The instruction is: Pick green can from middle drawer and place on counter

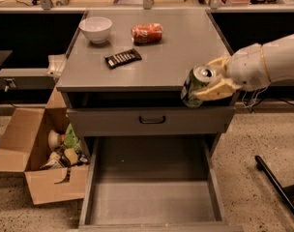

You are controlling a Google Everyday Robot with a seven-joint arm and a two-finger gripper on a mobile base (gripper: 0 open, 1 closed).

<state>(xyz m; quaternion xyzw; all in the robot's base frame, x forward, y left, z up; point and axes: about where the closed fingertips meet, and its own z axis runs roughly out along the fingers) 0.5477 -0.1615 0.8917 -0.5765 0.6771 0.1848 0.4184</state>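
Observation:
My gripper (208, 81) is shut on the green can (196, 84), which has a silver top and pull tab. It holds the can tilted, in the air at the counter's front right edge, level with its rim. The counter (176, 57) is the cabinet's flat grey top. Below, the middle drawer (149, 202) is pulled out wide, with a bare grey floor and low side walls. My white arm reaches in from the right.
On the counter stand a white bowl (95, 29), a red-orange can on its side (147, 33) and a black bar-shaped packet (123, 58). A closed drawer front with a black handle (152, 120) is above the open drawer. An open cardboard box (38, 149) of items is at the left.

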